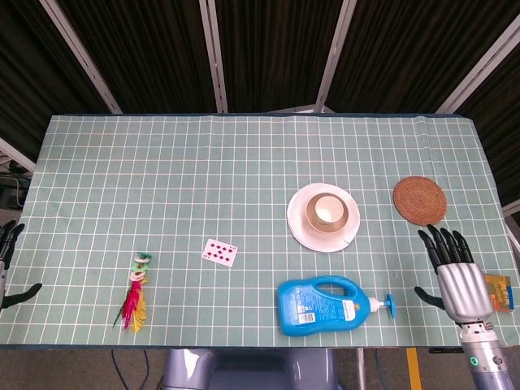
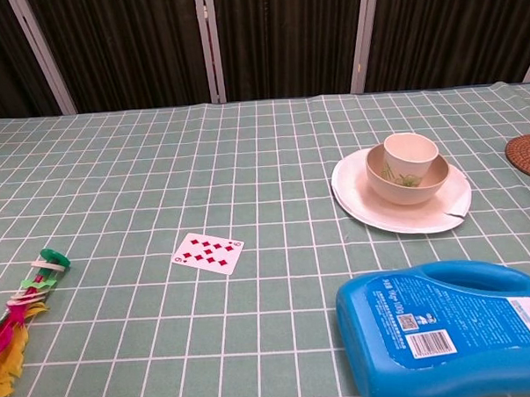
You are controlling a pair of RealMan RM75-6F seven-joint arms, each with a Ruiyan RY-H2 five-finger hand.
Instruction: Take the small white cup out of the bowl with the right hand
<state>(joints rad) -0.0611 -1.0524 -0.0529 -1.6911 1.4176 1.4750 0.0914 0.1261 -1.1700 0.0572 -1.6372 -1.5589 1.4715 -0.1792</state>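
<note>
Small white cup [image 2: 411, 150]: sitting upright inside the bowl [image 2: 408, 182], nothing touching it. Its rim pokes up above the bowl's edge in the chest view.
Bowl: beige, parked on the white plate [image 2: 362, 203], right of the table's middle. The plate has a chipped bit on its near right rim.
Right hand [image 1: 457, 275]: down at the near right edge of the table, palm down, fingers spread and stretched out, holding nothing. Well apart from the cup, only the head view catches it.
Left hand [image 1: 6, 266]: barely peeking in at the far left edge of the head view, a few dark fingers apart, nothing in them as far as I can see.
Blue bottle [image 1: 318, 304]: lying on its side near the front edge, pump nozzle pointing toward the right hand.
Woven coaster [image 1: 419, 200]: round, brown, right of the plate.
Playing card [image 1: 220, 252]: face up with red diamonds, left of the plate.
Feather toy [image 1: 134, 294]: red, yellow and green, near the front left.
Tablecloth [image 1: 162, 179]: green with a white grid.
</note>
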